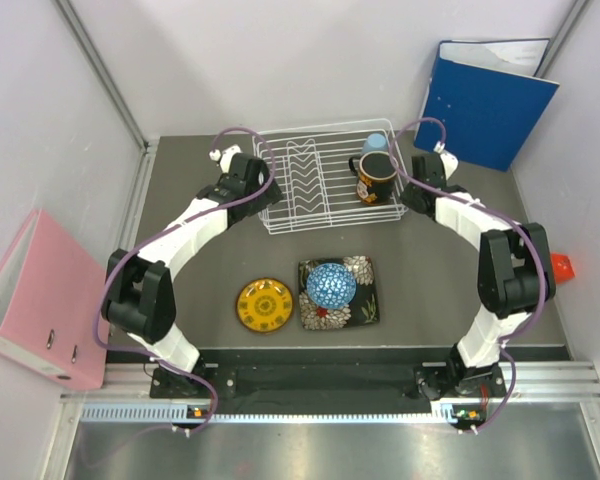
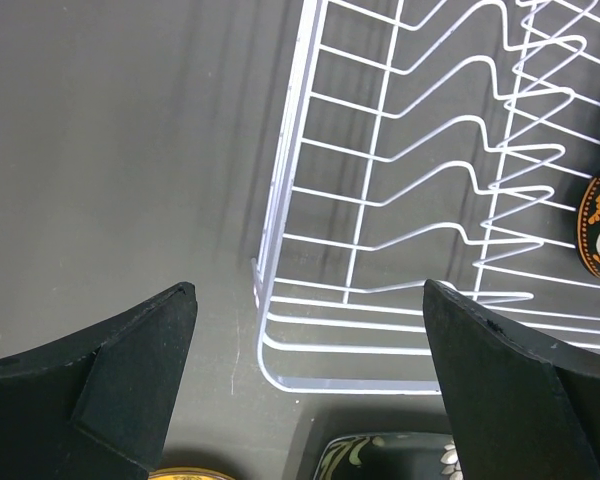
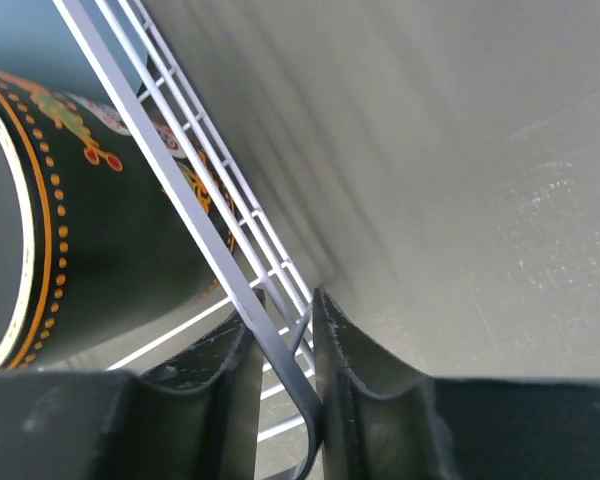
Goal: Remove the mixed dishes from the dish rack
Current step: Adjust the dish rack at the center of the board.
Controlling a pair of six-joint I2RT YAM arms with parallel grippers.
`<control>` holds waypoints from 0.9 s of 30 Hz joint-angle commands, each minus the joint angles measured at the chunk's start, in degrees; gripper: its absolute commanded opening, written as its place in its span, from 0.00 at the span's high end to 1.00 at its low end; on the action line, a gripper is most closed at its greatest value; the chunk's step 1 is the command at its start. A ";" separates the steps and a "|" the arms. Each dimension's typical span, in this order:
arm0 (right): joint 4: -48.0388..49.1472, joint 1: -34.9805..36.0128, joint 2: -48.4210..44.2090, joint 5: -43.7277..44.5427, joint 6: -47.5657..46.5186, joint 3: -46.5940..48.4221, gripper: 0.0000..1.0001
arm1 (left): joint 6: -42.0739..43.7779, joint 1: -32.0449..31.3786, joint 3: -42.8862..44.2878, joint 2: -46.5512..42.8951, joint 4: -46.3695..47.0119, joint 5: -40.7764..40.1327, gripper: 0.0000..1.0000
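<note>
The white wire dish rack [image 1: 310, 190] stands at the back of the table. In its right part are the dark patterned mug [image 1: 374, 178] and the light blue cup [image 1: 376, 143]. The blue mosaic bowl [image 1: 331, 285] sits on the black floral plate [image 1: 363, 305] in front of the rack, beside the yellow plate [image 1: 264, 305]. My right gripper [image 3: 284, 335] is shut on the rack's right rim wire [image 3: 180, 190], with the mug [image 3: 70, 220] just inside. My left gripper [image 2: 310, 350] is open above the rack's front left corner [image 2: 270, 350].
A blue binder [image 1: 485, 100] leans on the back wall at the right. A pink binder [image 1: 35, 300] lies at the left. A small orange-red object [image 1: 562, 266] sits by the right wall.
</note>
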 commanded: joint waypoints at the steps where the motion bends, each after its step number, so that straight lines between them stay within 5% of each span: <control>1: 1.34 0.75 -1.06 0.30 0.17 -1.61 0.90 | 0.16 0.24 2.16 0.13 1.25 1.25 0.01; 3: 1.42 1.28 -1.15 0.30 0.08 -2.31 1.00 | 0.16 0.24 1.89 0.31 1.34 1.34 0.01; 20: -0.07 6.38 -0.27 1.27 -0.09 -0.56 0.99 | 1.39 0.24 0.84 -0.13 1.16 2.21 0.01; 24: -2.44 6.21 -2.64 4.16 -1.76 0.85 0.59 | 2.00 0.24 1.01 -0.66 1.25 2.83 0.01; 27: -3.58 5.42 -5.36 7.59 -3.16 1.90 0.46 | 2.27 0.24 0.84 -1.45 1.77 3.53 0.01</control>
